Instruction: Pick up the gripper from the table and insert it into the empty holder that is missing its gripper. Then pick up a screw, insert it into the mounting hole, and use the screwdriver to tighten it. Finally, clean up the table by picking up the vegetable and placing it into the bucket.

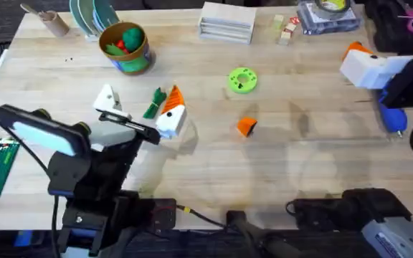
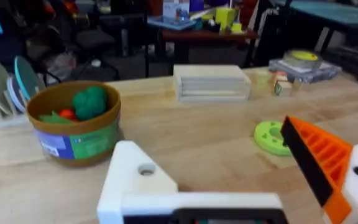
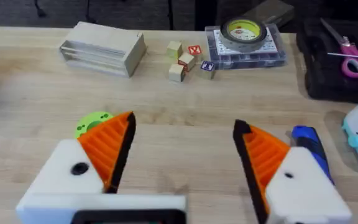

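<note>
- The left gripper point(image 1: 145, 115) sits left of centre on the table point(image 1: 300, 158), fingers spread and grasping nothing. In the left wrist view one finger is the holder point(image 2: 135, 180), plain white with a bare mounting hole; the other carries its orange ribbed pad.
- The vegetable point(image 1: 155, 104), slim and dark green, lies between those fingers in the overhead view, its long axis running roughly away from the arm bases.
- The bucket point(image 1: 125, 47) stands beyond the left gripper, toward the far left of the table, with toy food already inside.
- The gripper point(image 1: 246, 127), the loose orange wedge, lies near the table's middle, just in front of a green ring point(image 1: 241, 79). It is to the right of the left gripper and well apart from it.
- The right gripper point(image 1: 371, 68) hangs at the far right edge, fingers released and empty. The screwdriver point(image 1: 391, 115) lies just beside it.
- Judging by position, the wedge is nearer the left arm, but that arm bears the empty holder, so the right arm likely has to reach across to fetch it.
</note>
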Action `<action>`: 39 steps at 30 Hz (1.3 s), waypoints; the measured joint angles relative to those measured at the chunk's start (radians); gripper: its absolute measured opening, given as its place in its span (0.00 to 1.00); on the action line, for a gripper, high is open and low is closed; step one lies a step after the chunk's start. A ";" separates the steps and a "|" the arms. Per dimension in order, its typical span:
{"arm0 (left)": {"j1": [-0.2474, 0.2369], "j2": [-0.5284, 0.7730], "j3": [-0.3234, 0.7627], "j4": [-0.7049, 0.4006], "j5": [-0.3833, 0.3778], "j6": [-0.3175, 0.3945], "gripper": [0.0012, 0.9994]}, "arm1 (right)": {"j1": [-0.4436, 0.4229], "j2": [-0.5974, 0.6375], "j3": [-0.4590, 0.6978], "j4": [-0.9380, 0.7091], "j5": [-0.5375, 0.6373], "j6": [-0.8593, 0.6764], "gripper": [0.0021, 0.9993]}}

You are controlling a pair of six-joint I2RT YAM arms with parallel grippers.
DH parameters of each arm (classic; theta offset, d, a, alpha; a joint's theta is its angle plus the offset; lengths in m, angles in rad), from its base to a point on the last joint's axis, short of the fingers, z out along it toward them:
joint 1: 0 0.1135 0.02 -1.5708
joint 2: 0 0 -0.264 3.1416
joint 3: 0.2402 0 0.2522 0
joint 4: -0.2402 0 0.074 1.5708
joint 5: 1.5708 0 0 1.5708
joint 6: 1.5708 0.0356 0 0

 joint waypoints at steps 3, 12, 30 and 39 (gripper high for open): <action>0.000 0.000 0.000 -0.057 0.000 0.000 0.99 | 0.000 0.000 0.000 0.000 0.000 0.000 0.99; 0.000 0.001 0.000 -0.081 0.000 0.000 0.99 | 0.000 0.000 0.000 0.000 0.000 0.000 0.99; 0.000 0.001 0.000 -0.080 0.007 0.000 0.99 | 0.000 0.000 0.000 0.000 0.000 0.000 0.99; 0.000 0.001 0.000 -0.072 0.273 0.000 0.99 | 0.000 0.000 0.000 0.000 0.000 0.000 0.99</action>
